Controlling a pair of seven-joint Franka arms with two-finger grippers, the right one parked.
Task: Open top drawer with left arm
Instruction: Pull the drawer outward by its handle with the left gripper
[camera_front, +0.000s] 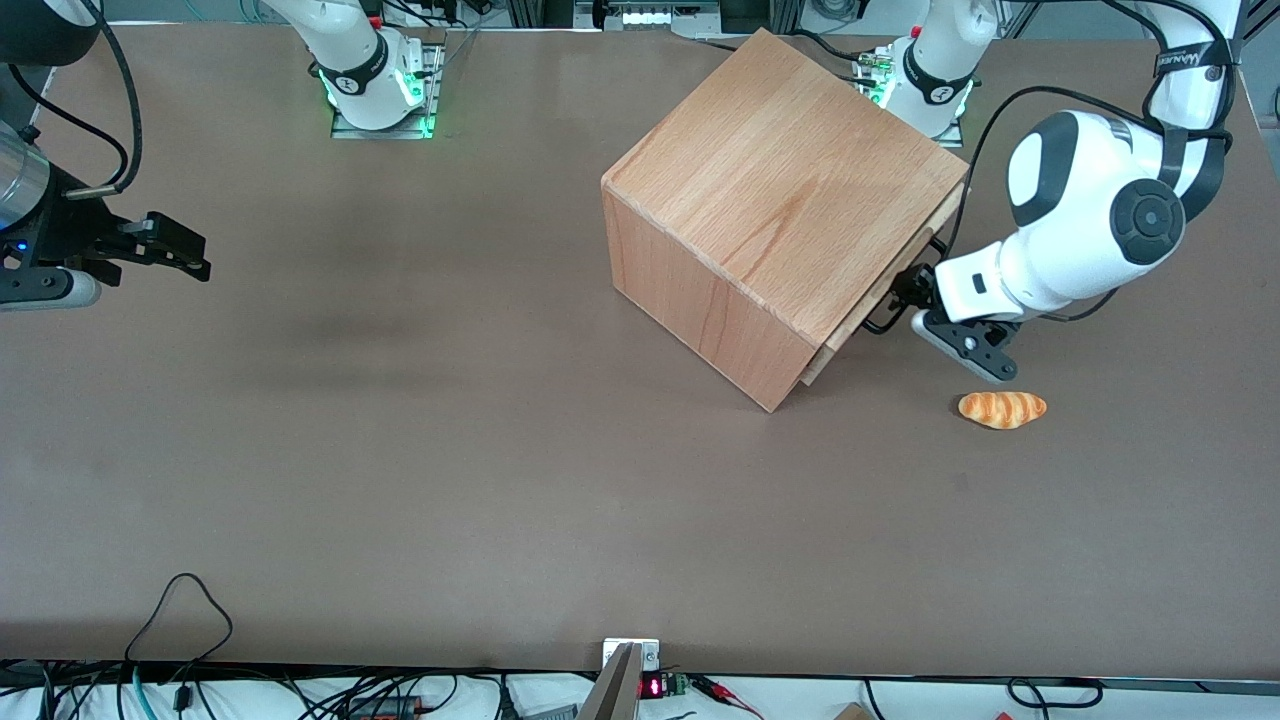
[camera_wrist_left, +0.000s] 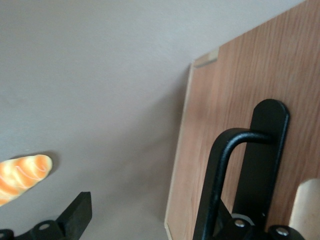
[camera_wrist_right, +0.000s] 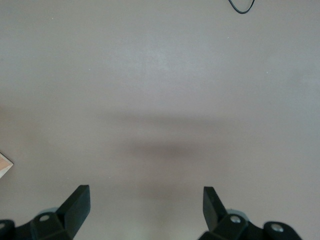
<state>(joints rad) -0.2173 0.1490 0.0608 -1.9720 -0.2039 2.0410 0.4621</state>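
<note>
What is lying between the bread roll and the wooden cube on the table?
Only bare table in the front view. The bread roll lies apart from the wooden cube. The left arm's gripper hangs above, at the top drawer's handle.

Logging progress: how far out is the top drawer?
Barely open: top drawer front juts slightly past the wooden cube; end effector at its handle.

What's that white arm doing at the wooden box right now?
Small black two-finger gripper at the thin black wire handle. Shallow wooden top drawer barely ajar. Orange toy bread on table nearby, not blocking.
</note>
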